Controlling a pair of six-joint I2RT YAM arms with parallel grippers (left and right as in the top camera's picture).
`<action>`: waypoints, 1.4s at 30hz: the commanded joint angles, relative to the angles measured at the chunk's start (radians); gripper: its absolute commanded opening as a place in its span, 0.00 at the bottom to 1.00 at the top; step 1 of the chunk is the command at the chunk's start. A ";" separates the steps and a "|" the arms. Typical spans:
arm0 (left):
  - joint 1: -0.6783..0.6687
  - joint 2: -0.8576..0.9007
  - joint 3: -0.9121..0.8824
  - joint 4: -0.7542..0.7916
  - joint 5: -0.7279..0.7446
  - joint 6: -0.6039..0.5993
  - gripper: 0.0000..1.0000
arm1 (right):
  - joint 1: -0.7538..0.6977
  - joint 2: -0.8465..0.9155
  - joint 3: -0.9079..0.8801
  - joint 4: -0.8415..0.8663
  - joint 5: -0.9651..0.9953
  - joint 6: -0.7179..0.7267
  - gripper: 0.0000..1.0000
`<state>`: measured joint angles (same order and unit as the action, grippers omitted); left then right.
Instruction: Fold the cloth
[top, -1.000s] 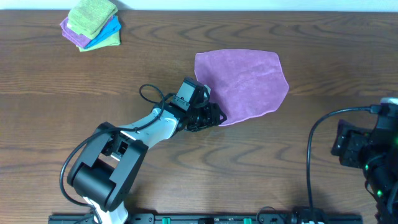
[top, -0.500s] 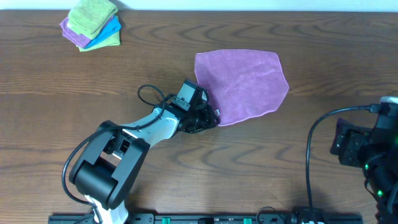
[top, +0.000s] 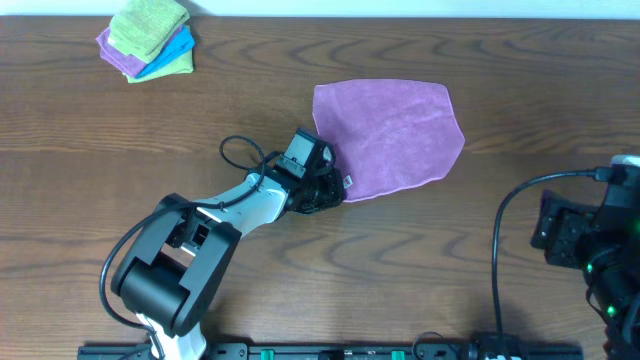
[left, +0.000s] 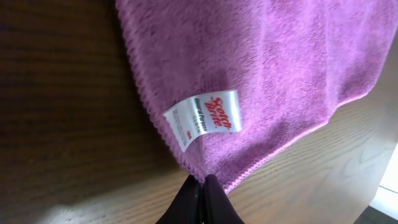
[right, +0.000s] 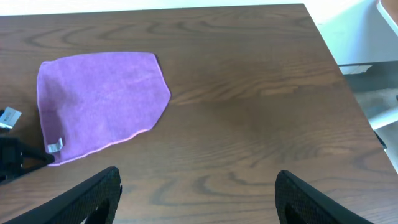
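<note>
The cloth (top: 390, 135) is a lilac towel lying flat on the dark wooden table, right of centre. Its near-left corner carries a white tag (left: 202, 118). My left gripper (left: 203, 180) is shut on that corner, the black fingertips pinching the stitched edge just below the tag. From overhead, the left gripper (top: 338, 190) sits at the cloth's lower left corner. My right gripper (right: 196, 186) is open and holds nothing. It hovers over bare wood well to the right of the cloth (right: 99, 99). The right arm (top: 585, 245) stays near the table's right edge.
A stack of folded cloths (top: 148, 38), lime green over blue and purple, lies at the far left corner. The table's right edge (right: 348, 81) shows in the right wrist view. A black cable (top: 240, 152) loops beside the left wrist.
The left gripper's jaws have closed onto the cloth's near-left corner. The right arm has not moved.
</note>
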<state>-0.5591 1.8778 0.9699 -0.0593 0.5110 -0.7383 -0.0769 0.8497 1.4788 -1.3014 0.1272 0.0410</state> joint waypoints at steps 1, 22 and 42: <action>0.015 0.015 0.015 -0.052 -0.017 0.031 0.06 | -0.007 0.001 -0.001 0.000 -0.004 0.010 0.79; 0.245 -0.066 0.015 -0.284 -0.051 0.224 0.06 | -0.083 0.183 -0.534 0.222 -0.407 0.033 0.84; 0.245 -0.066 0.015 -0.284 -0.046 0.237 0.06 | -0.226 0.734 -0.763 0.931 -0.847 0.082 0.85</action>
<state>-0.3145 1.8294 0.9890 -0.3401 0.4706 -0.5186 -0.2977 1.5116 0.7235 -0.4187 -0.6037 0.0864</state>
